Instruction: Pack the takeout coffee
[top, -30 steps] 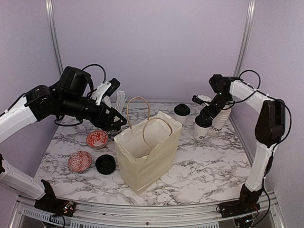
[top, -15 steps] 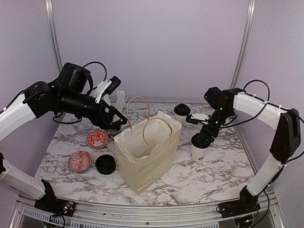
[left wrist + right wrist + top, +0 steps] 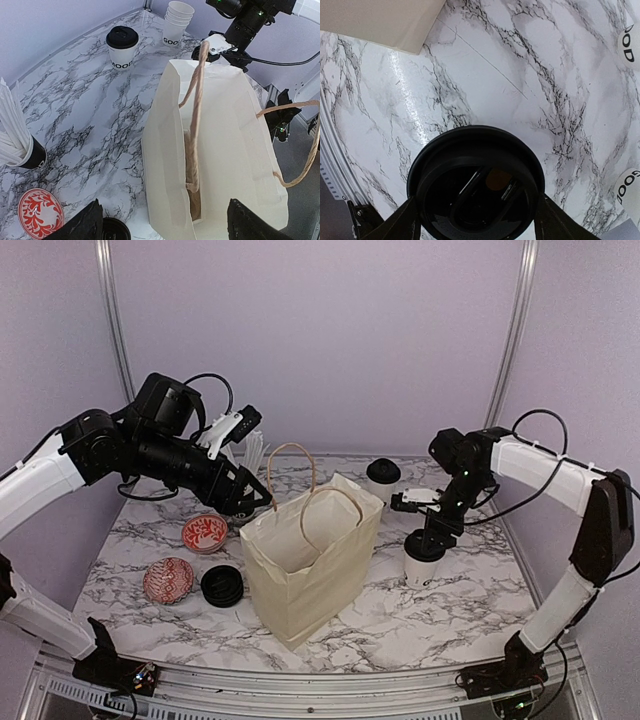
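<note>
Right arm: My right gripper (image 3: 431, 540) has the lidded coffee cup (image 3: 422, 570) clamped at its top, jaws pressed to either side of the black lid (image 3: 475, 185).
Cup's place: It is at the marble table (image 3: 420, 620), just right of the paper bag (image 3: 310, 575) and apart from it. I cannot tell if its base touches down.
Left arm: My left gripper (image 3: 246, 502) hangs over the bag's back-left edge, jaws spread wide and holding nothing.
Bag: It stands upright with its mouth open and both handles raised.
Second coffee: Another lidded cup (image 3: 122, 47) stands behind the bag.
Elsewhere: A stack of lidless cups (image 3: 177, 22) sits at the far edge. A loose lid (image 3: 222, 586) and two red-patterned bowls (image 3: 205, 533) lie left of the bag.
</note>
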You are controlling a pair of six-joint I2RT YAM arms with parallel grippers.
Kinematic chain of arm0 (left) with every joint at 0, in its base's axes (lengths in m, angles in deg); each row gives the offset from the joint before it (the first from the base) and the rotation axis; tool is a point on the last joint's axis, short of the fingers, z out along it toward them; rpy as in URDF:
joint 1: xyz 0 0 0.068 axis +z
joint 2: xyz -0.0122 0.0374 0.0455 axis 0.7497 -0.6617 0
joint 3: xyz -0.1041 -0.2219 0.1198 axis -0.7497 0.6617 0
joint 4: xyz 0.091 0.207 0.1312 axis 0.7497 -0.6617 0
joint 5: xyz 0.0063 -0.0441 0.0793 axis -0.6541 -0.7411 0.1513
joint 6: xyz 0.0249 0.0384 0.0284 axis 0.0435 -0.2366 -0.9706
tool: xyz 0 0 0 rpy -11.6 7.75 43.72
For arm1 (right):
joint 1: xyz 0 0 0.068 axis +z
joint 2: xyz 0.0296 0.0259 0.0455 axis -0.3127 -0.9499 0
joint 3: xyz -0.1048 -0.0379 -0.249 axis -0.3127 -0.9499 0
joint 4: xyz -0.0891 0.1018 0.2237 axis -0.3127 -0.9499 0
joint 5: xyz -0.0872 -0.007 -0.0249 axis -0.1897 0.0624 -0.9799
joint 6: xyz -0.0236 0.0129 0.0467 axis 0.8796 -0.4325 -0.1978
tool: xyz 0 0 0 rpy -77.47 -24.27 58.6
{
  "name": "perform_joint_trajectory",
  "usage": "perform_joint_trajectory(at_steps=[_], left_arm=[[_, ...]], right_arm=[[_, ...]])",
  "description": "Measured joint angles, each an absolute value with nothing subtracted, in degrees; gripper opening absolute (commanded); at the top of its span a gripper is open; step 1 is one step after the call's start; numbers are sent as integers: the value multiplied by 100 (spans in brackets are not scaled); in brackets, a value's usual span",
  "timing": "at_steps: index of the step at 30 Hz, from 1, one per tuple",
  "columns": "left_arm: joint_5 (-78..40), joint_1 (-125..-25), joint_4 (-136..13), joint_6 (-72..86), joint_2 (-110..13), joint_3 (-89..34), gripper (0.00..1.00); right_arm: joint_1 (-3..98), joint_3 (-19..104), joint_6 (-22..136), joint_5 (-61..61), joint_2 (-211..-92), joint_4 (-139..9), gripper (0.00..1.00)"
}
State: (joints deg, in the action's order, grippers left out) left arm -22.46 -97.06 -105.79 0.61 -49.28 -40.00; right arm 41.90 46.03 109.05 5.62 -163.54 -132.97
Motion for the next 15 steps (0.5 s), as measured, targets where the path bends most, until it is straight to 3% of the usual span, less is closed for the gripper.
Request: perform_joint_trajectory(at_steps=[8, 15], left_arm=[[-2292, -9732, -10579, 21, -4950, -4002, 87], [-2294, -9773, -10582, 21, -4959, -4002, 86]], right_arm=[[4568, 4297, 11133, 331, -16131, -13525, 87], [4743, 4227, 11163, 97, -16066, -13535, 78]])
